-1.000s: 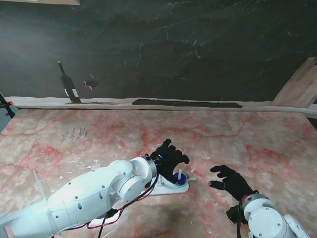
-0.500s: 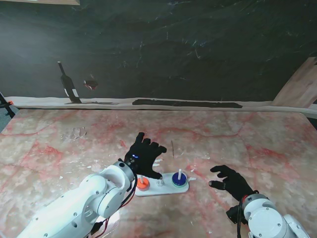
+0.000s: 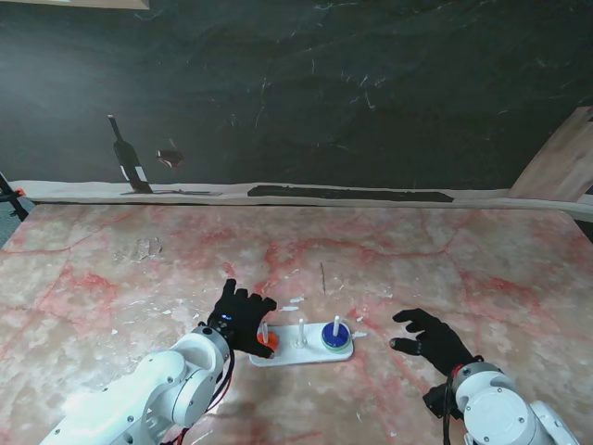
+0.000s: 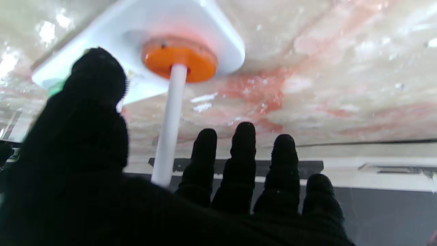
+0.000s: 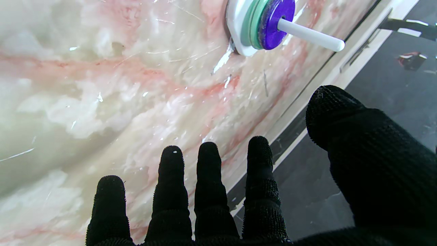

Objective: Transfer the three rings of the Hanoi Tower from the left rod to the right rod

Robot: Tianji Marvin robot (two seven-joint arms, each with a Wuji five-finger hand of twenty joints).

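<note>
Orange ring: last one I see on the left rod, flat on the white base.
Purple ring: already on the right rod, atop a green ring — two done, I judge.
Left hand: fingers spread, empty, just beside the orange ring.
Right hand: splayed, holding nothing — apart from the base.

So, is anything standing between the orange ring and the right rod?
Yes. The middle rod stands between the orange ring on the left rod and the right rod, so the ring must be lifted over it.
</note>
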